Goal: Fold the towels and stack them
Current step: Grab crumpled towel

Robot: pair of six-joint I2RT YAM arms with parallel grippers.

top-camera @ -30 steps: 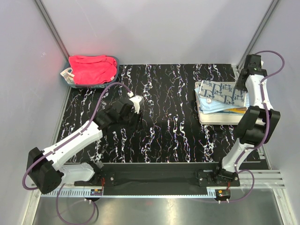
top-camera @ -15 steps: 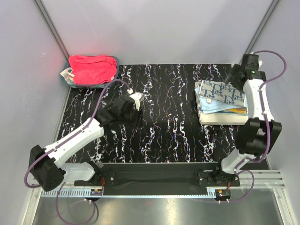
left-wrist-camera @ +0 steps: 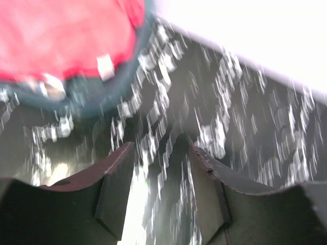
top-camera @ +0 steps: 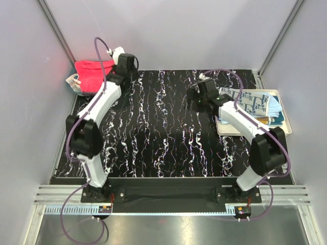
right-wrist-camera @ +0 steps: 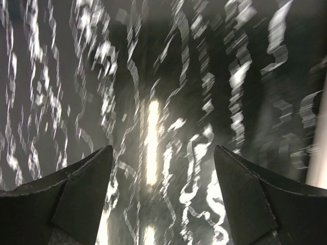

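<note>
Black marbled bench point(top-camera: 168, 138) filled the floor of the pale-walled enclosure you were working in, and its wide middle stretch lay between the two arms. The left arm reached to the far left corner. Your left fingers point(left-wrist-camera: 115, 194) stood apart with nothing between them, poised over the bench just beside the teal bin point(left-wrist-camera: 76, 97). The bin sat tight in that corner, close to the side wall, and a red-pink towel point(top-camera: 94, 76) lay heaped in it. A small white tag point(left-wrist-camera: 106, 66) showed at that towel's edge, too blurred in the left wrist view to read.

Your right fingers point(right-wrist-camera: 82, 194) were spread wide and held nothing, with only bench below them. That arm hung near the left edge of the cream tray point(top-camera: 250, 130), which lay by the bench's right edge. On the tray a white towel with dark blue print point(top-camera: 253, 102) lay on top, with a light blue towel point(top-camera: 276, 107) beside it. The print looked like lettering, but I could not make it out.
</note>
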